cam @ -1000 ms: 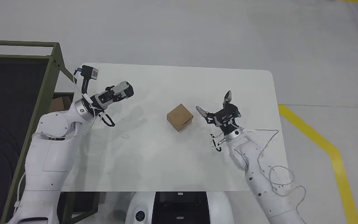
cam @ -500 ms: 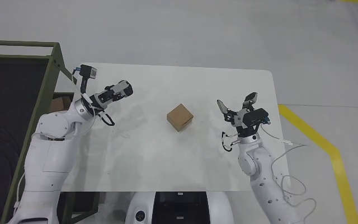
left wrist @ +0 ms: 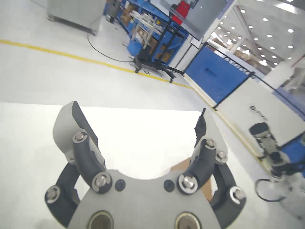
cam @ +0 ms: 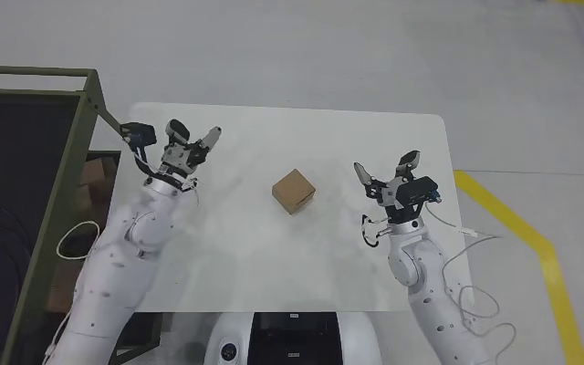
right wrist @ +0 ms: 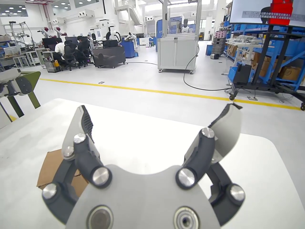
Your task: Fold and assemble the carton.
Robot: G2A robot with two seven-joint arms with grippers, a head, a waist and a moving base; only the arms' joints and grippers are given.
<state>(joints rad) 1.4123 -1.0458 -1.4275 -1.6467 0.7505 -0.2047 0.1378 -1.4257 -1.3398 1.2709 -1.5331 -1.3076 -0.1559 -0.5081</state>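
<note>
A small brown carton (cam: pixel 294 190), closed into a cube, sits near the middle of the white table (cam: pixel 301 265). My left gripper (cam: pixel 192 137) is open over the table's far left part, well clear of the carton. My right gripper (cam: pixel 387 167) is open to the carton's right, about a hand's width away. In the left wrist view the left gripper (left wrist: pixel 139 117) holds nothing, and a corner of the carton (left wrist: pixel 182 166) peeks out behind a finger. In the right wrist view the right gripper (right wrist: pixel 157 117) is empty, with the carton (right wrist: pixel 51 168) low beside one finger.
An olive metal frame (cam: pixel 80 119) with cardboard pieces (cam: pixel 94 173) inside stands just off the table's left edge. A yellow floor line (cam: pixel 520 228) runs past the right side. Bare table surface surrounds the carton.
The right gripper drew back from the carton toward the right edge, then held still. The left arm swung round, so its open gripper now points toward the table's far side.
</note>
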